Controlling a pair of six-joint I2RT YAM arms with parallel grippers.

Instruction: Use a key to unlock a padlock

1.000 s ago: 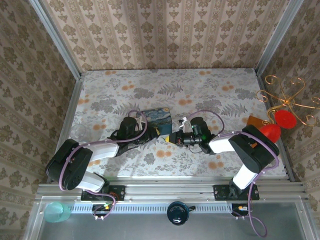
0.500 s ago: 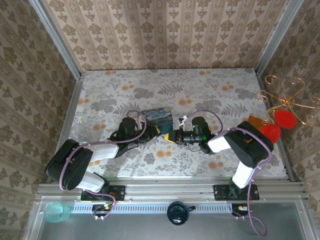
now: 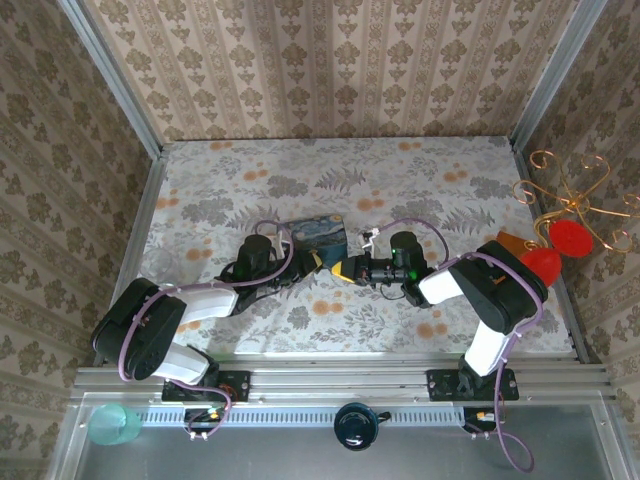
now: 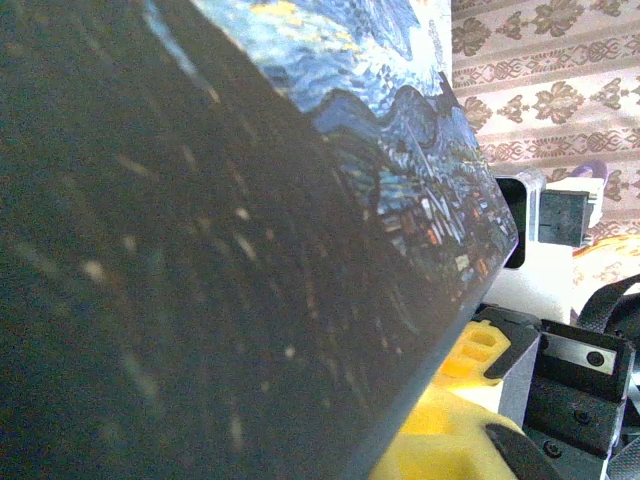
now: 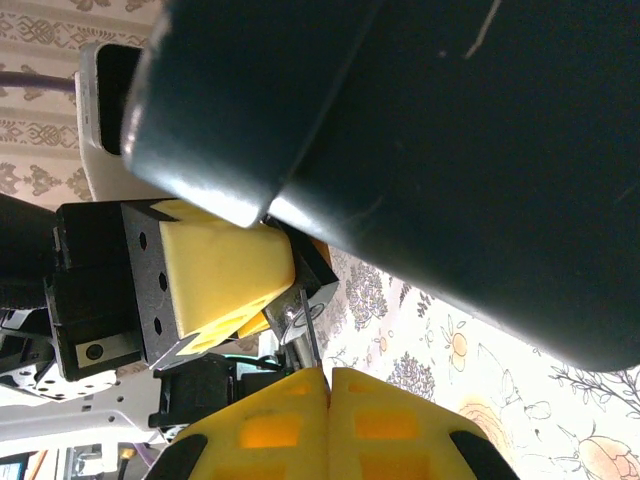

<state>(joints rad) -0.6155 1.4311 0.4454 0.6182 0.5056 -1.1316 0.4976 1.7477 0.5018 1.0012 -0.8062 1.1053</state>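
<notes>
The tiny dark padlock [image 5: 318,278] sits between the yellow fingers [image 5: 222,262] of my left gripper [image 3: 320,262], which is shut on it; its silver keyhole face points at my right gripper. My right gripper [image 5: 329,376] is shut on the key [image 5: 311,338], a thin blade standing up from the closed fingertips. The blade's tip meets the keyhole face; how deep it goes I cannot tell. From above, the right gripper [image 3: 346,268] and the left one meet tip to tip just in front of the blue tin [image 3: 318,232]. A yellow finger [image 4: 440,425] shows under the tin [image 4: 250,220] in the left wrist view.
The blue swirly tin [image 5: 450,140] lies close behind both grippers. A gold wire stand [image 3: 572,195] with red pieces [image 3: 543,262] is at the right edge. The small white item [image 3: 367,238] right of the tin is part of the right gripper. Metal rails and papered walls fence the table [image 3: 330,180].
The right gripper and wrist have shifted slightly away from the near edge. The left arm has hardly moved.
</notes>
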